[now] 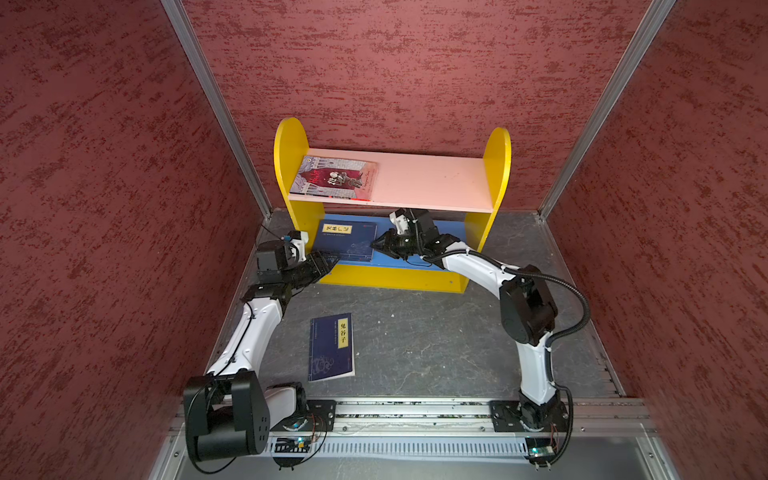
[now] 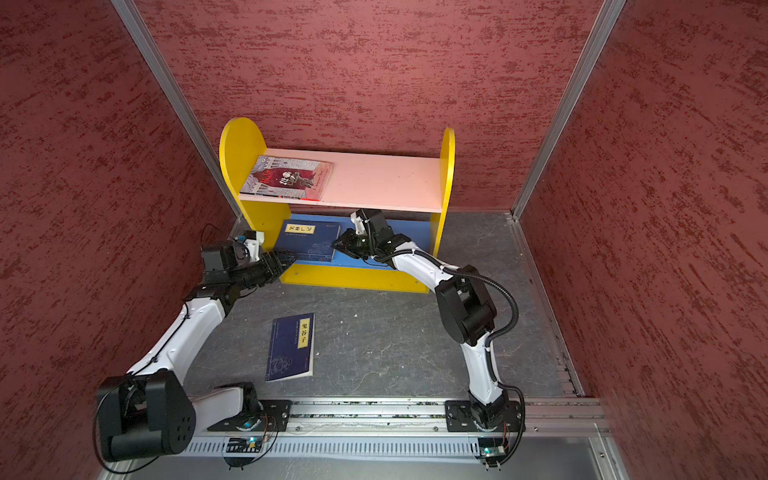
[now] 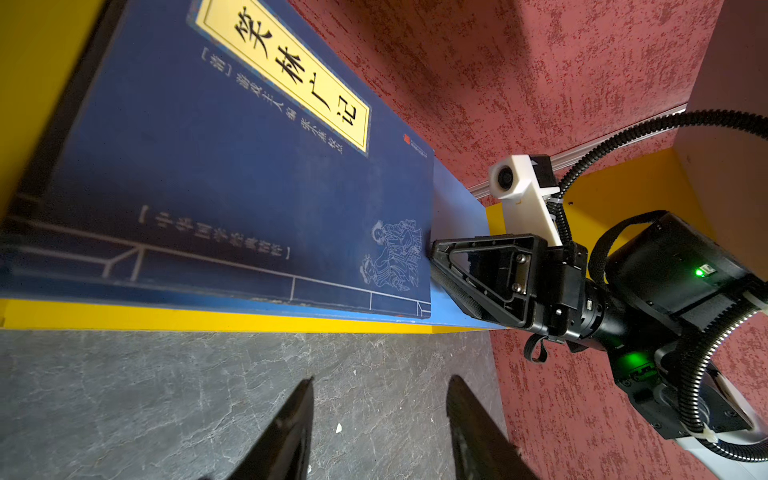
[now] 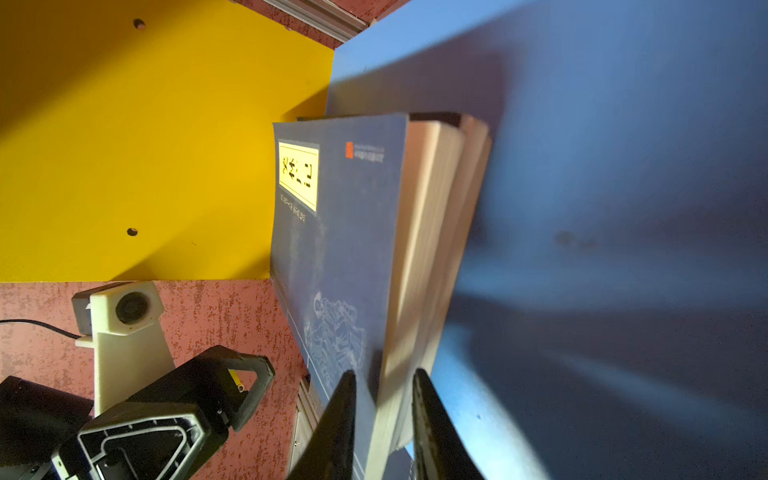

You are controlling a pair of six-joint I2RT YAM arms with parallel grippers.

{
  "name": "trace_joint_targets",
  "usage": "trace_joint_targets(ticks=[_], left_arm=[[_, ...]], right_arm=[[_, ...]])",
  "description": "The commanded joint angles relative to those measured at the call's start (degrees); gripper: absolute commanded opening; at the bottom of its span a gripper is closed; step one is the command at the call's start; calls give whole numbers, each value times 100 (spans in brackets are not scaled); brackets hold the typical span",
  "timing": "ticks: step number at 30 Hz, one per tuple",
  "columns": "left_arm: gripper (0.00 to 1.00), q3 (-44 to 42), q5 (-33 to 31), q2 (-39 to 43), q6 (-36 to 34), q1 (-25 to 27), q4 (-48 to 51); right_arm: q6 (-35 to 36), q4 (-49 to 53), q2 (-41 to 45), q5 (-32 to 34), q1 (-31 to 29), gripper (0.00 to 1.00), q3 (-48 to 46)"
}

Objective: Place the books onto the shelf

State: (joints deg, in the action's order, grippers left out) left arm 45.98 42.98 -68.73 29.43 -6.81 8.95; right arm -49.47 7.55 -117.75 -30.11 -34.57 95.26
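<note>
The shelf (image 1: 291, 166) (image 2: 241, 158) stands at the back, with yellow side panels, a pink upper board (image 1: 432, 178) and a blue lower board (image 1: 459, 232). A red-and-grey book (image 1: 334, 178) (image 2: 289, 178) lies flat on the upper board's left end. A stack of navy books (image 1: 347, 241) (image 2: 309, 241) (image 3: 232, 174) (image 4: 336, 232) lies flat on the lower board's left end. Another navy book (image 1: 331, 347) (image 2: 291, 347) lies on the grey table. My right gripper (image 1: 374, 244) (image 2: 336, 243) (image 4: 384, 374) straddles the stack's right edge, jaws slightly apart. My left gripper (image 1: 332, 264) (image 2: 291, 259) (image 3: 380, 380) is open and holds nothing, at the stack's front left corner.
Red textured walls (image 1: 104, 208) close in the left, back and right sides, tight behind the shelf. An aluminium rail (image 1: 415, 409) carrying both arm bases runs along the front edge. The right arm's elbow (image 1: 528, 307) rises over the table's right half.
</note>
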Motion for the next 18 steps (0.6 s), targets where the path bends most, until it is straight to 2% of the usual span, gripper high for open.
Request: trace_joint_targets(ticks=[1, 9, 18], left_arm=[[52, 2, -172, -77, -152, -166, -314], [51, -1, -158, -218, -188, -359, -423], [51, -32, -244, -358, -215, -328, -709]], right_arm=[[21, -110, 409, 163, -30, 24, -214], [-123, -472, 519, -51, -109, 19, -452], [-183, -632, 543, -121, -182, 17, -519]])
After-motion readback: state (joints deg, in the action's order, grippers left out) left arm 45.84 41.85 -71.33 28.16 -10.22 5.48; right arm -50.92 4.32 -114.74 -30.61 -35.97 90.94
